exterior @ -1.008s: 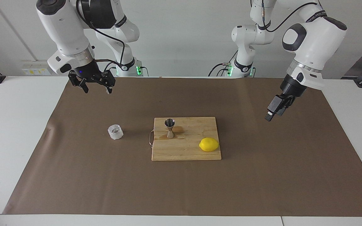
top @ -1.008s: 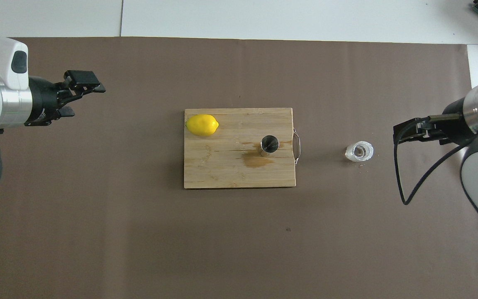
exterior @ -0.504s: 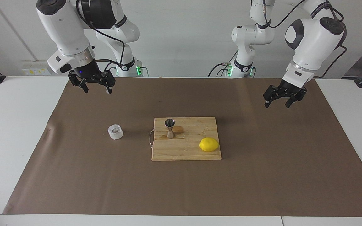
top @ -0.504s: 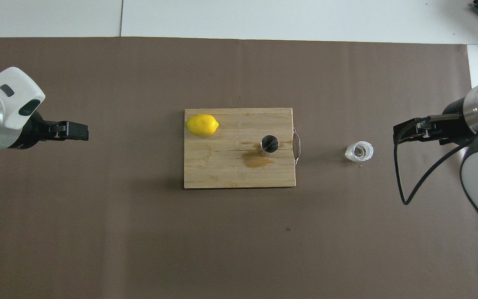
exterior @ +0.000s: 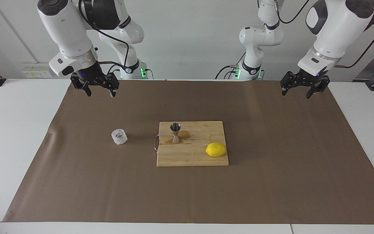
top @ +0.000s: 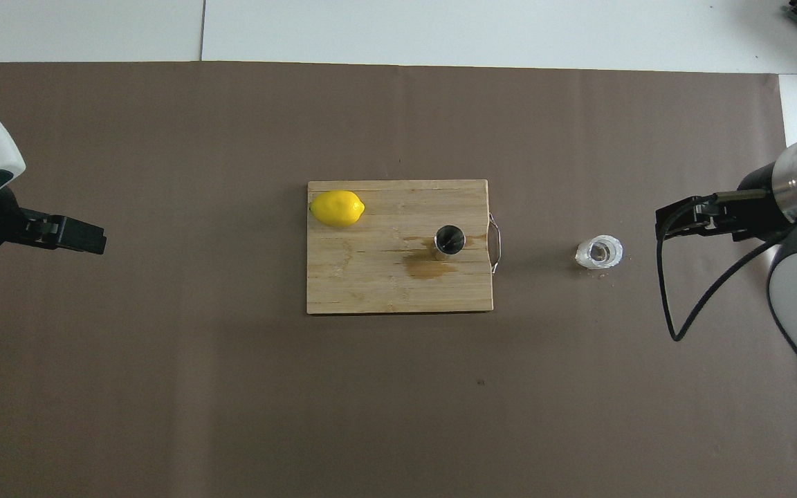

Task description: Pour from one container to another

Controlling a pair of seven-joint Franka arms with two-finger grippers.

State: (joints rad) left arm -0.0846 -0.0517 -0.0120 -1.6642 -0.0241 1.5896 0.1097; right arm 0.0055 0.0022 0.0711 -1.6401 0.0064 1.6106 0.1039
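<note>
- A small clear glass cup [exterior: 119, 136] with frosty faceted walls stands left of centre in the facing view, on the brown paper [exterior: 271, 169] that covers the tabletop [exterior: 18, 130]; nothing touches it.
- A slim steel jigger [exterior: 175, 132] stands upright just right of it, at the upper left corner of a wooden cutting board [exterior: 190, 156] in the middle of the frame. A brown wet stain [top: 426, 265] marks the wood at its foot.
- A yellow lemon [exterior: 216, 149] lies at the board's lower right.
- The right gripper [exterior: 99, 92] hangs in the upper left of the frame, above the paper and well apart from the cup; its fingers are spread wide and hold nothing.
- The left gripper [exterior: 296, 92] hangs in the upper right, well apart from everything, fingers also wide open and empty.
- Likely risks: the cup is squat and its faceted glass looks slippery, so an off-centre grip could tip it or let it twist.
- The jigger's mouth is narrow and its waist thin; a fast or misaligned pour would probably spill onto the board, and a bump from the cup's rim could knock it over.
- The wet patch may let the jigger slide.
</note>
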